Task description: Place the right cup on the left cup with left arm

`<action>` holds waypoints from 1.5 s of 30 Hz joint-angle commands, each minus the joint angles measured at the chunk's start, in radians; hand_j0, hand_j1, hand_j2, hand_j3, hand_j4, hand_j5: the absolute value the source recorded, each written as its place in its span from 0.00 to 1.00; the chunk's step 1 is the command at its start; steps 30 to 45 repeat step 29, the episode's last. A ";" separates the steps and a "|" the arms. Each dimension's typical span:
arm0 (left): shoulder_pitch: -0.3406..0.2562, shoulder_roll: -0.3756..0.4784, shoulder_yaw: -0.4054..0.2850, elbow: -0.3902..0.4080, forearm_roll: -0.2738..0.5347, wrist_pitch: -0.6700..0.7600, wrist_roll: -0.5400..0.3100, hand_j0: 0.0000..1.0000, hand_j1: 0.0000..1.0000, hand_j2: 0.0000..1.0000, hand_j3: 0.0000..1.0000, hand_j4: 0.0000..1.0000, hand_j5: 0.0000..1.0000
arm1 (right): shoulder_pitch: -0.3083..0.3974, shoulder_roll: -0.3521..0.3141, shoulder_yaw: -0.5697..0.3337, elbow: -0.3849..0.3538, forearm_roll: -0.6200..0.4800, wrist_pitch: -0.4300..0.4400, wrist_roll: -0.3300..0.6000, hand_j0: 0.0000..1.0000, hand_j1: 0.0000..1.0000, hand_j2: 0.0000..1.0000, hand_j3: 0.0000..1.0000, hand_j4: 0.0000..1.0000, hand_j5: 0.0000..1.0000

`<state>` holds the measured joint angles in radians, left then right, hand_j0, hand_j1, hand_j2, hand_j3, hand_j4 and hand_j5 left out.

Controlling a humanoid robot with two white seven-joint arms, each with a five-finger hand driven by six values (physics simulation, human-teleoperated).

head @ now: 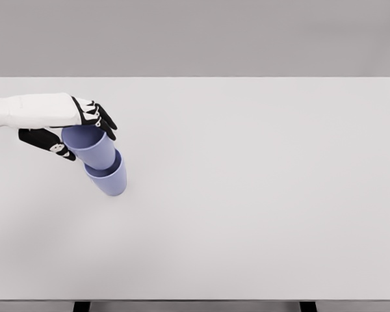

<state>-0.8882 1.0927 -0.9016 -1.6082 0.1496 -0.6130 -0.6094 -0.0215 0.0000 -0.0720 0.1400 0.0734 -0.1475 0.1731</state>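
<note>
- Head view is the only view given, and two cups are counted in it, both of the same lavender-blue colour.
- One cup, the upper cup (pixel 90 146), is seated with its base inside the mouth of the lower cup (pixel 108 179), so that the two are nested and touching.
- Both cups are seen tilted the same way, with their open mouths toward the upper left of the picture; the stack is found at the left part of the table.
- One hand is counted in view: the left hand (pixel 68 130), whose white forearm is seen coming in from the picture's left edge.
- Its black fingers (pixel 104 120) are curled over the far side of the upper cup's rim, and the thumb (pixel 49 142) is pressed against the near side, so that the upper cup is pinched between them.
- No contact is seen between the hand and the lower cup, which is set on the table (pixel 247 195).
- One table is counted, white and plain, filling most of the picture, with two dark leg tops (pixel 81 306) showing at the bottom edge.
- No brand, label or writing can be read on the cups, the hand or the table.
- A plain grey wall (pixel 195 36) is seen behind the far edge of the table.
</note>
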 commanded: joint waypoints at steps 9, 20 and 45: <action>0.015 -0.014 0.003 0.007 -0.013 0.002 -0.001 0.75 0.75 0.75 0.75 0.75 0.75 | 0.000 0.000 0.000 0.000 0.000 -0.001 0.000 1.00 1.00 1.00 1.00 1.00 1.00; 0.035 -0.011 0.018 0.007 -0.033 0.002 -0.001 1.00 1.00 1.00 1.00 1.00 1.00 | 0.000 0.000 0.000 0.000 0.000 -0.001 0.000 1.00 1.00 1.00 1.00 1.00 1.00; 0.035 0.045 0.066 -0.053 0.059 0.002 -0.001 1.00 1.00 1.00 1.00 1.00 1.00 | 0.000 0.000 0.000 0.001 0.000 -0.001 0.000 1.00 1.00 1.00 1.00 1.00 1.00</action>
